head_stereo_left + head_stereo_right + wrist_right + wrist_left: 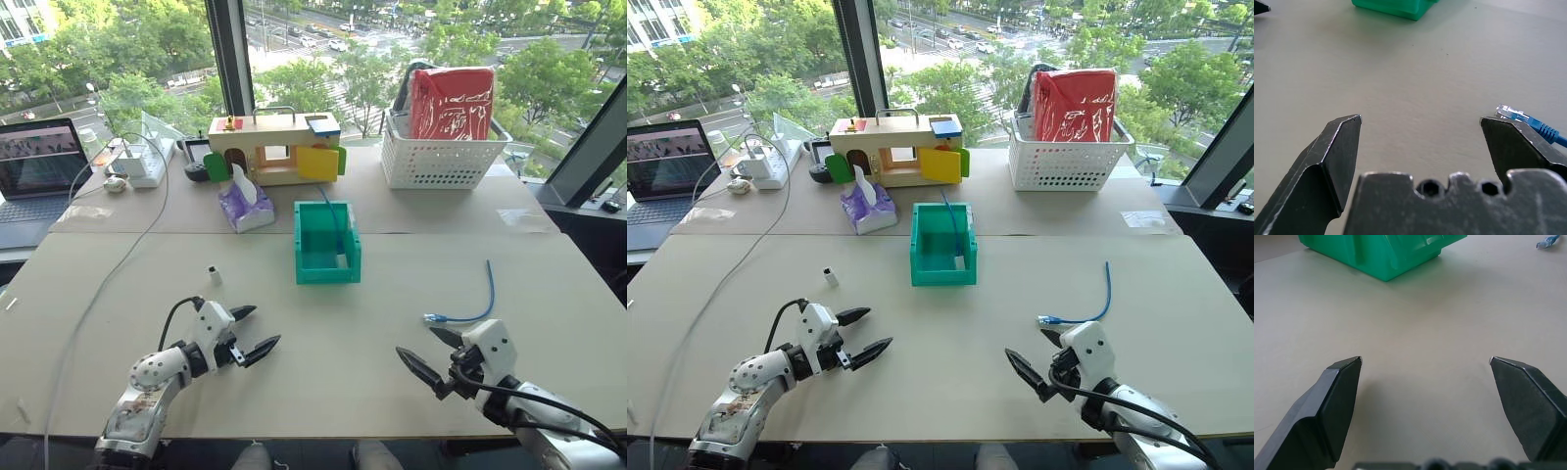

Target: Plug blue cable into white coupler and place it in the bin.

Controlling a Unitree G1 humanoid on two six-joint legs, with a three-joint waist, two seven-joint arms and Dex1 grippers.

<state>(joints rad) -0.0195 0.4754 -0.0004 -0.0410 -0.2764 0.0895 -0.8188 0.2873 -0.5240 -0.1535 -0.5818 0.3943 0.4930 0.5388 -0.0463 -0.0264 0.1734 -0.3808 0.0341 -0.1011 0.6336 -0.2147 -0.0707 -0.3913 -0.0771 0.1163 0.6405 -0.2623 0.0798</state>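
One blue cable (478, 302) was out on the counter (323, 343), lying in a loose curve with its long axis running roughly away from us, and its near clear plug sat just beside our right pincer (431, 354). In the right wrist view that plug peeked out right next to one fingertip, not between the two, so we weren't touching it yet as far as we could tell. The right arm was clearly the nearer one for the cable.

One white coupler (214, 275) stood on the other side, a bit ahead of our left pincer (255, 331) and slightly to its left, well apart from the cable. So the left arm was the obvious pick for that one.

One teal bin (327, 245) sat further back, more or less in the middle between both arms. There was something blue and thin draped in it too, which looked like a second cable, but we couldn't say for sure.

Two pincers, both spread wide apart and holding nothing, hovering low over the counter.

Our guess: the right one needed to nudge toward its own right side to get the plug between its fingers, since the cable lay off to that edge rather than dead ahead.
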